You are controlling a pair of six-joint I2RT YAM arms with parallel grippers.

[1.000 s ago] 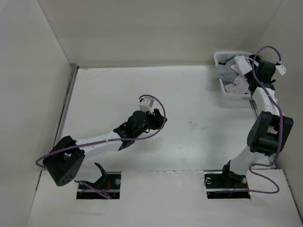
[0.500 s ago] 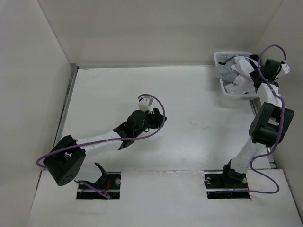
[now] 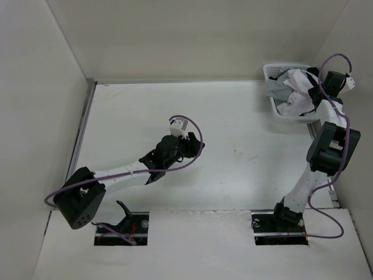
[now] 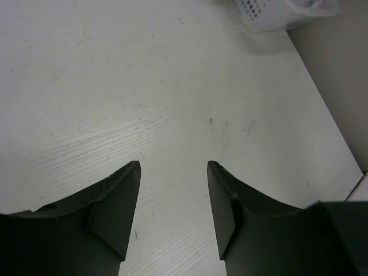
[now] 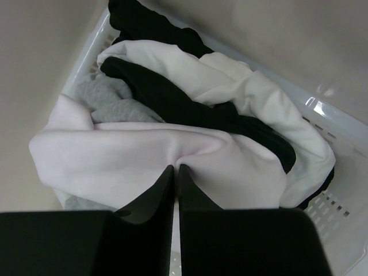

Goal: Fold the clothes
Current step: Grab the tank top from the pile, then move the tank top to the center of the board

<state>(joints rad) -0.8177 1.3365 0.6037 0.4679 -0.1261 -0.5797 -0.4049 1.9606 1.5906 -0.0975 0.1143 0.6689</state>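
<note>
Pinching white garment (image 5: 115,155) in 2 o'clock basket (image 5: 336,210), R gripper (image 5: 175,169) just closed from wide; lift-out next. L gripper (image 4: 172,195) spread.

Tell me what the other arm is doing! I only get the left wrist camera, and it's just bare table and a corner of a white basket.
Observer: The right gripper is shut on the white garment, pinching a fold of it.
Operator: Is it spread out flat yet?
Observer: No, it lies bunched up inside the basket.
Operator: Is anything else in there?
Observer: Yes, a black garment and a grey garment lie tangled with it.
</note>
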